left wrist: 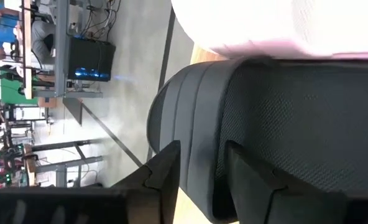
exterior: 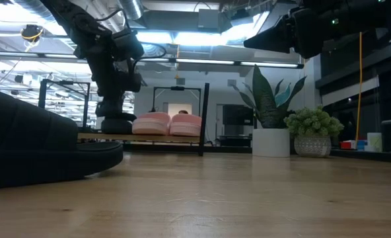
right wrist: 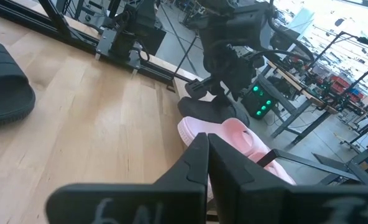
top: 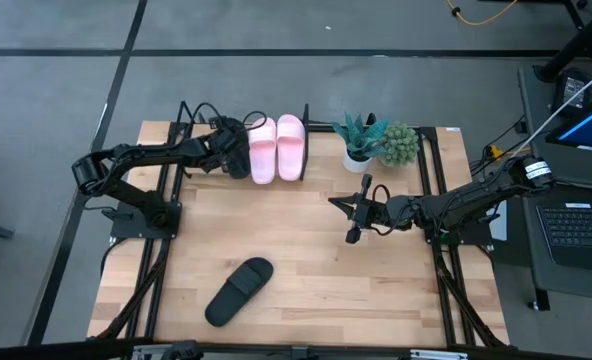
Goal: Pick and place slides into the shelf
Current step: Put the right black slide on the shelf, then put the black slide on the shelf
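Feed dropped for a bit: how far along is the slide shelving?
Done: two pink slides sit on the shelf. In hand: the left tool is at a black slide beside them, fingers straddling its edge. Left: the other black slide lies on the table. The right tool waits, shut.

The left gripper reaches across to the table's far edge, fingers parted. The right gripper waits mid-table, fingers together.
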Tool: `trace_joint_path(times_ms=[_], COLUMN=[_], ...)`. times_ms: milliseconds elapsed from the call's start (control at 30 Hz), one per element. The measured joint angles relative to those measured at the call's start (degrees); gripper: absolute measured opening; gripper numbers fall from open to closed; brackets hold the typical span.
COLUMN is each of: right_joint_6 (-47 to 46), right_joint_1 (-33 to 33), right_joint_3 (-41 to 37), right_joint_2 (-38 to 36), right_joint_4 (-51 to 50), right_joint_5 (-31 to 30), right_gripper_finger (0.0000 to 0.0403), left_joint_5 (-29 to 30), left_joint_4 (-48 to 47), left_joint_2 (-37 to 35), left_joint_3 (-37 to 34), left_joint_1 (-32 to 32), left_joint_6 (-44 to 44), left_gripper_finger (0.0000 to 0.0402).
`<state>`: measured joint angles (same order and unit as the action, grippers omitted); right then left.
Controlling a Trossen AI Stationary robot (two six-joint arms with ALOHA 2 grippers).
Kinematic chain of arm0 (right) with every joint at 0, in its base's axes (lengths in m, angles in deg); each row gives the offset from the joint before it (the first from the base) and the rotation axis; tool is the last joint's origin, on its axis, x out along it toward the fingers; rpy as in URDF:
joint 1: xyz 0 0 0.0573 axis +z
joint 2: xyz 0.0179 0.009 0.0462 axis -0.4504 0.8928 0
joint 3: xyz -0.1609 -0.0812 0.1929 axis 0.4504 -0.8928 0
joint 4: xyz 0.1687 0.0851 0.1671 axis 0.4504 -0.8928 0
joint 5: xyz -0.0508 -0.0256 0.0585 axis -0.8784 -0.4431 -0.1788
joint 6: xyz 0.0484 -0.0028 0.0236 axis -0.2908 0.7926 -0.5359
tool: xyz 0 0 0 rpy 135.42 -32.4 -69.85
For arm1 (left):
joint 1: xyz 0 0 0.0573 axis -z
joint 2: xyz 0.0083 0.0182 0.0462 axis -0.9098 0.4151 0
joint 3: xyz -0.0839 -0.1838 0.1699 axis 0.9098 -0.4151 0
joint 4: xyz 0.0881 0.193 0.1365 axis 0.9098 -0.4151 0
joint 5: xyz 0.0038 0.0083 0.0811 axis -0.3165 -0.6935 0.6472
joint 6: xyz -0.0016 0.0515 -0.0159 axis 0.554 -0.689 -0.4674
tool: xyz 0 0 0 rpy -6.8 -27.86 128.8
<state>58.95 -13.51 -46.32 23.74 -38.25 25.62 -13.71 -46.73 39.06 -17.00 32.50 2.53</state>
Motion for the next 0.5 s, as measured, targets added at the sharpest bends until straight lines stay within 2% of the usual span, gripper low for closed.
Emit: trace_joint_path(times_ms=[200,367,500], right_joint_6=[0.00,-0.09,-0.11], right_joint_1=[-0.01,0.00,-0.02], right_joint_3=[0.00,0.01,0.02], right_joint_2=[0.00,0.00,0.00], right_joint_4=[0.02,0.02,0.02], right_joint_5=[0.00,0.00,0.00], right_gripper_finger=[0.0012,0.0012,0.0012], left_joint_5=[0.03,5.11,5.97], left_joint_4=[0.28,0.28,0.28], left_joint_2=[-0.02,-0.02,-0.04], left_joint_3=[0.00,0.00,0.00], left_joint_1=[1.88,3.77,5.51], left_joint_6=[0.38,0.38,0.40], left_gripper_finger=[0.0126,0.0126,0.0126])
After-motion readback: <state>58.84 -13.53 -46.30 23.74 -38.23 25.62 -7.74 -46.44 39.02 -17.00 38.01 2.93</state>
